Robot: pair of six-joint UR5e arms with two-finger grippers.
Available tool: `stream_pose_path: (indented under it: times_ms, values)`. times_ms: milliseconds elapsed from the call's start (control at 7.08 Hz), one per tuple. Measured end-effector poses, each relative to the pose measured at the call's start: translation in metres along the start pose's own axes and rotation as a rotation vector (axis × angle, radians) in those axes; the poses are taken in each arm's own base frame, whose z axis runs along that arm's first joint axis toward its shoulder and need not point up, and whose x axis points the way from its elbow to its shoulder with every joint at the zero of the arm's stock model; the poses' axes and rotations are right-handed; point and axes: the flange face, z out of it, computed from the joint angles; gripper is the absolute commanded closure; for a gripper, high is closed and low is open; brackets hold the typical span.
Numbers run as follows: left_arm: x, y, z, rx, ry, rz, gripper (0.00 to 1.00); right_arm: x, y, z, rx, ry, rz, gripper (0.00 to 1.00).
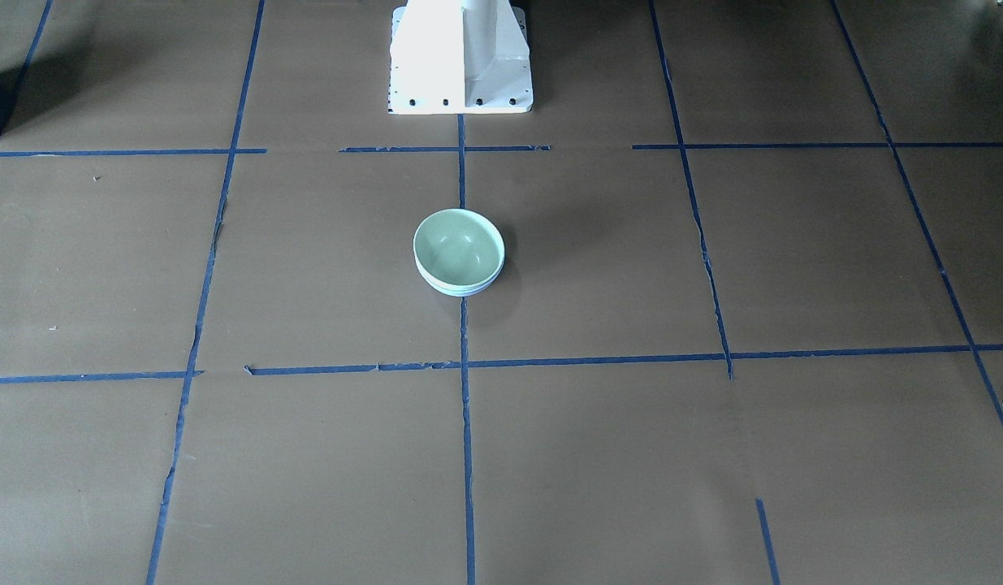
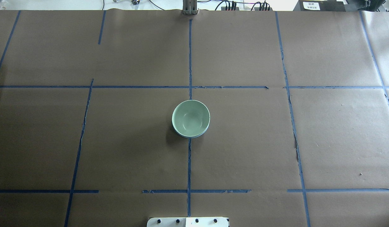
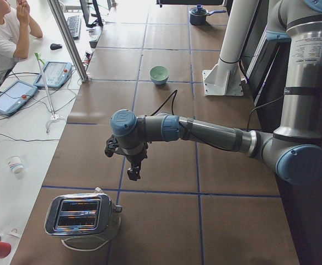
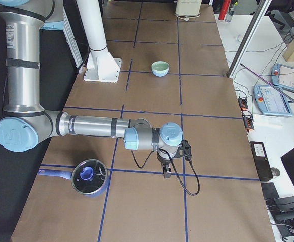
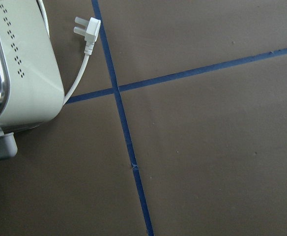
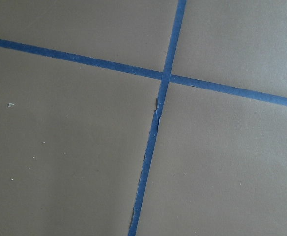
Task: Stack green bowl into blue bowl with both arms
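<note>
The green bowl (image 1: 458, 242) sits nested in the blue bowl (image 1: 460, 290) at the middle of the table. Only a thin pale-blue rim shows under it. The stack also shows in the overhead view (image 2: 191, 118) and small in both side views (image 3: 159, 73) (image 4: 160, 67). My left gripper (image 3: 133, 174) hangs pointing down over the table far from the bowls, near a toaster. My right gripper (image 4: 166, 173) hangs pointing down at the other end, near a pot. Both show only in the side views, so I cannot tell whether they are open or shut. The left wrist view shows the toaster and its plug, the right one only bare table.
A silver toaster (image 3: 84, 215) with a white plug (image 5: 87, 32) lies by the left gripper. A blue pot (image 4: 89, 176) with a glass lid stands by the right arm. The white pedestal (image 1: 460, 57) stands behind the bowls. An operator (image 3: 1, 33) sits beside the table.
</note>
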Motion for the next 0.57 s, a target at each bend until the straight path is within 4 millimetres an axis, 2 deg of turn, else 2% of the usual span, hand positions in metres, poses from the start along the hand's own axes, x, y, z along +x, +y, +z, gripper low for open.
stream_pose_path:
  times_ms: [565]
  values:
    - [0.0001,-0.0018,0.0008,0.000,-0.004,0.003,0.00,0.0073,0.0068,0.0073,-0.015,0.003,0.001,0.00]
